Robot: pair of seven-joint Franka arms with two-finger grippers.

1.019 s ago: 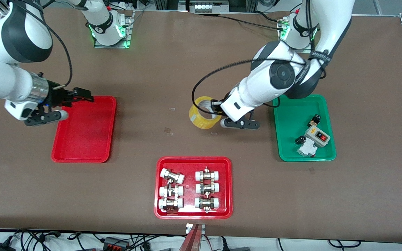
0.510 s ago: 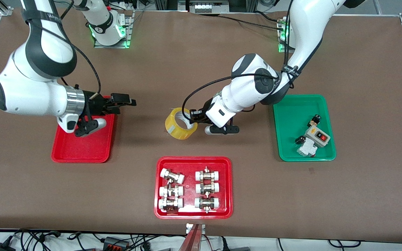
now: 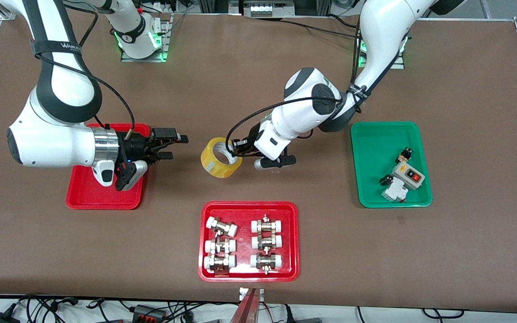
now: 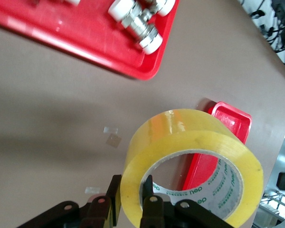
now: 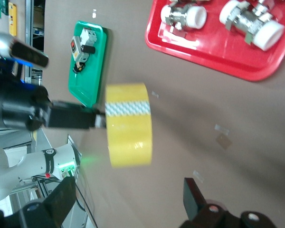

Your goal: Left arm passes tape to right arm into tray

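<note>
The tape hangs in the air over bare table between the tray and the green tray, closer to the tray. It is tipped at a slant, so its core hole faces upward and toward the left arm. The left gripper clamps the roll's wall, with one finger inside the hole and the other against the yellow outside.

The right gripper sits over the table just off the tray's edge on the tape side, its fingers spread wide and pointed at the roll with a gap of brown surface still between them. From the right wrist view the tape shows its broad yellow band side-on.

The tray of fittings lies nearer the front camera than the tape, apart from it. The table around the roll is open on the side toward the arm bases.
</note>
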